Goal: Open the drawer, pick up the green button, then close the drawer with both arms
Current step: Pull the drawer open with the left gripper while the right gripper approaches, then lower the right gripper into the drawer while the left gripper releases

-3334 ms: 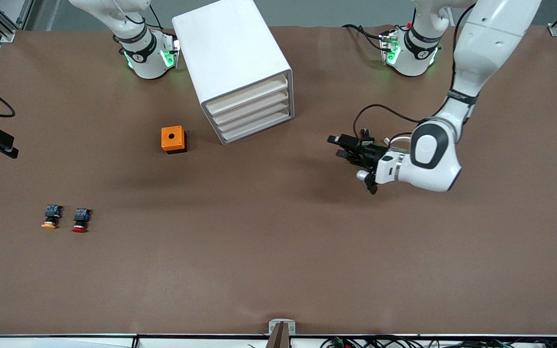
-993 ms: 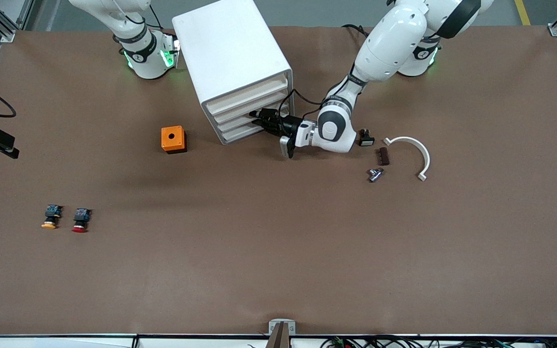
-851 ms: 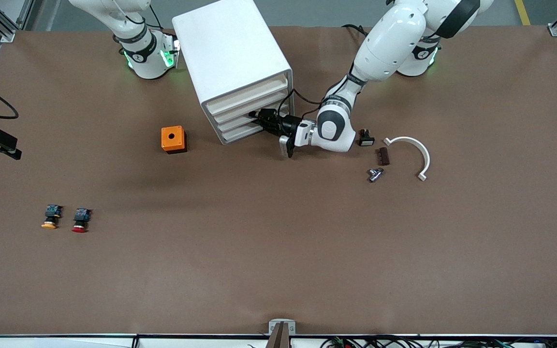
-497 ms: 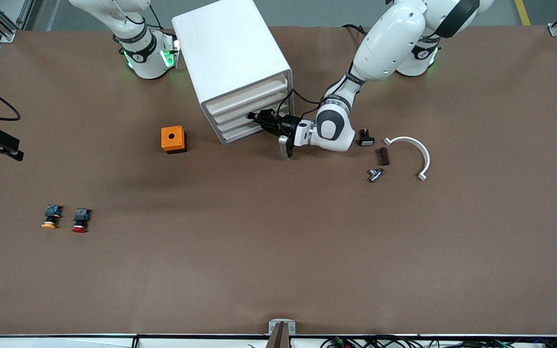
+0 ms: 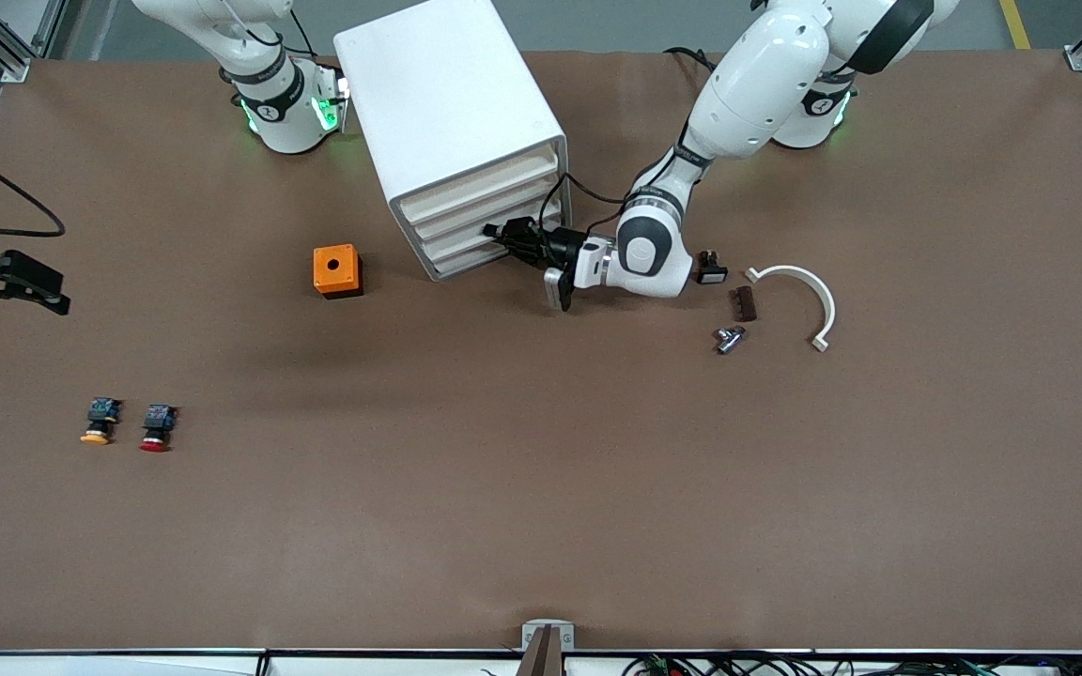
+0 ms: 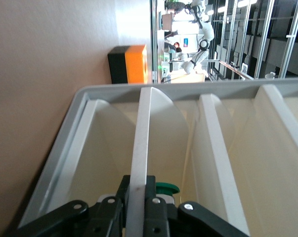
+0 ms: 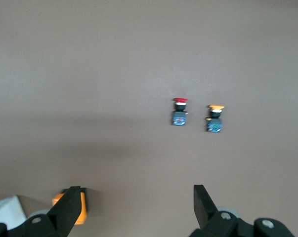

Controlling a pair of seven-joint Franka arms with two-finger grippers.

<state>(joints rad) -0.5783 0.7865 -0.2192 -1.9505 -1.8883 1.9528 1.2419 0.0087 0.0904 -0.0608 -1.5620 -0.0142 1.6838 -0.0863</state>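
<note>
Front view: drawer (image 5: 478, 230), third down of four in the white cabinet (image 5: 452, 122), sitting closed. Left gripper (image 5: 496, 234) is clamping that drawer's front edge (image 6: 139, 163); a green cap (image 6: 166, 188) is showing just inside. Right gripper (image 5: 10, 282), jaws standing wide and holding nothing, is hovering at the right arm's end of the table. Orange box (image 5: 336, 270) is lying beside the cabinet. Red-capped button (image 5: 157, 427) and orange-capped button (image 5: 100, 421) are lying side by side, nearer the camera.

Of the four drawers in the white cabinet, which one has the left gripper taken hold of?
The left gripper is shut on the front of the third drawer from the top; the other three fronts are untouched.
</note>
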